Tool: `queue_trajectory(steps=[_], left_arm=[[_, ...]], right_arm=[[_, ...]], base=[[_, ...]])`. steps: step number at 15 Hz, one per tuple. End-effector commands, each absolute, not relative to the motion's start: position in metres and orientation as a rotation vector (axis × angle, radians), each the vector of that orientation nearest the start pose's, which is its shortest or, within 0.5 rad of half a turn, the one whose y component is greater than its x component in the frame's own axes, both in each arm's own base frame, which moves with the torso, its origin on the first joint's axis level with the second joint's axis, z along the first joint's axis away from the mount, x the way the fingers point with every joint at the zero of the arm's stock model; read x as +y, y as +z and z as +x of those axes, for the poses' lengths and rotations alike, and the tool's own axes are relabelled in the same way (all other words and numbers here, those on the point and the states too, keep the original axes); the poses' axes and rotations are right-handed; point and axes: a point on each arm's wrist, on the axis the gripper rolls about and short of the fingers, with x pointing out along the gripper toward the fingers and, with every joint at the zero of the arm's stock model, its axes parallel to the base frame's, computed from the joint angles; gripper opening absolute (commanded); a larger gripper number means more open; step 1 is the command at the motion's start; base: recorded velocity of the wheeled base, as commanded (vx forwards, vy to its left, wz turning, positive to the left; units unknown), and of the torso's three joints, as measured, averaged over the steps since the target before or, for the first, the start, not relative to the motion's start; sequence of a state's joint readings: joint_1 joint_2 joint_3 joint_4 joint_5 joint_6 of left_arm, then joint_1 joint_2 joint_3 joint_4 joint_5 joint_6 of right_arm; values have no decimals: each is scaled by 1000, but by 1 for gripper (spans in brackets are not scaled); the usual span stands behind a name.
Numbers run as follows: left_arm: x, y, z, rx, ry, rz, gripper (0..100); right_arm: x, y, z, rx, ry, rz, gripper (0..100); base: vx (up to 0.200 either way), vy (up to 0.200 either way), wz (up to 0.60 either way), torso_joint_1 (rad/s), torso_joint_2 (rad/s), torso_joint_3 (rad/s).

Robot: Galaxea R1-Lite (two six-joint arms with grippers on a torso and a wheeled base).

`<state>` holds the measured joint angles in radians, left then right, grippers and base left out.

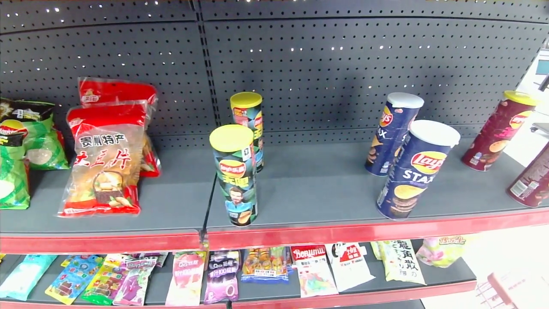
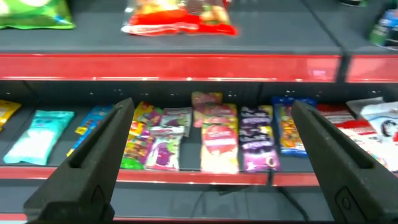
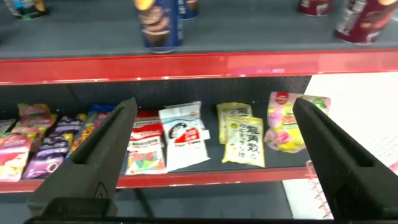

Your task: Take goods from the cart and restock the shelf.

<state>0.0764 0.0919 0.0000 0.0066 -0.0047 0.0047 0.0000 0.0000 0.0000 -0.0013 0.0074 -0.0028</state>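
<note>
Snack packets (image 2: 217,140) on the shelf (image 2: 186,177) lie beyond left gripper (image 2: 212,104) and right gripper (image 3: 214,102), both spread.

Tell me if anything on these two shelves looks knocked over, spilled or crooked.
Nothing is spilled or knocked over; the tall cardboard chip cans on the upper shelf all stand. Only some snack packets on the lower shelf lie slightly askew.

2 green cans (image 1: 235,176), 2 blue cans (image 1: 414,171), 2 maroon cans (image 1: 497,131). @ 9 o'clock: 2 red bags (image 1: 105,167) & 2 green bags (image 1: 13,176).
</note>
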Motion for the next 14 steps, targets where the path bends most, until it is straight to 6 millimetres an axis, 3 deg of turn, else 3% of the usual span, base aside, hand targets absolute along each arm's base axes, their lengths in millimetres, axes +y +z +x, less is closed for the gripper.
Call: queue_trajectory(steps=[1, 8, 14], left_arm=[[-1, 77, -16, 98, 72, 1, 100], [-1, 77, -16, 98, 72, 1, 100], [-1, 77, -16, 98, 73, -1, 100]], right_arm=[[0, 76, -23, -2, 8, -3, 100], [0, 76, -23, -2, 8, -2, 100], [0, 76, -23, -2, 8, -3, 100]], base=[[0, -200, 0, 7, -2, -2], [0, -200, 0, 4, 0, 3], [0, 0, 0, 0, 0, 0]])
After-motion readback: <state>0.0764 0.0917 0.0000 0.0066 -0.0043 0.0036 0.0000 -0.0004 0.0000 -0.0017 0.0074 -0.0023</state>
